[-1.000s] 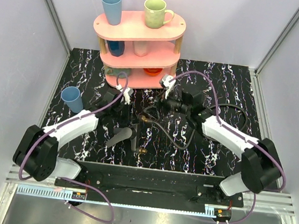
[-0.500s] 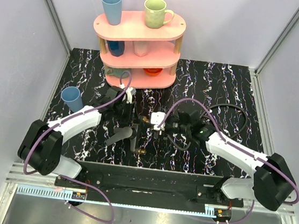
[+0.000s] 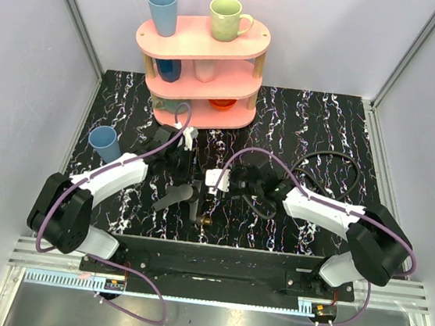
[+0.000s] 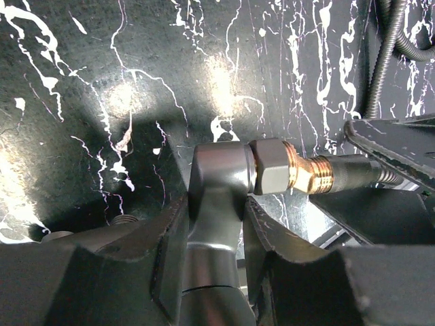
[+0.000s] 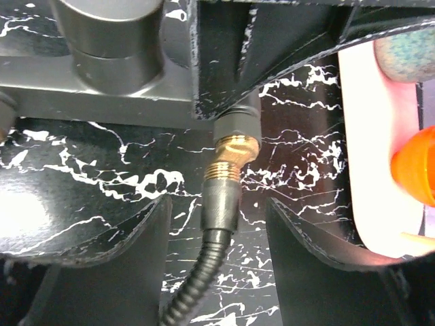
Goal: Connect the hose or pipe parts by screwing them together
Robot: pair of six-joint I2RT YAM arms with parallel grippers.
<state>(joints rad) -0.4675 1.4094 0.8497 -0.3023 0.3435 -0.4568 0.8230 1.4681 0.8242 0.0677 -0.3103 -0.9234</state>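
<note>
My left gripper is shut on the dark-grey nozzle piece, which also shows in the top view. The nozzle's brass connector points right and meets the black hose's end collar. In the right wrist view that collar stands upright below the brass connector. My right gripper is open around the collar, with a gap on each side. The hose loops away to the right over the table. A second brass end lies near the front edge.
A pink three-tier shelf with cups stands at the back, close behind both grippers; its edge and an orange item show in the right wrist view. A blue cup stands at the left. Grey walls enclose the black marbled table.
My right arm has swung left and forward from the back middle to the hose's end, and its jaws have narrowed. The left gripper has edged slightly right, still holding the nozzle.
</note>
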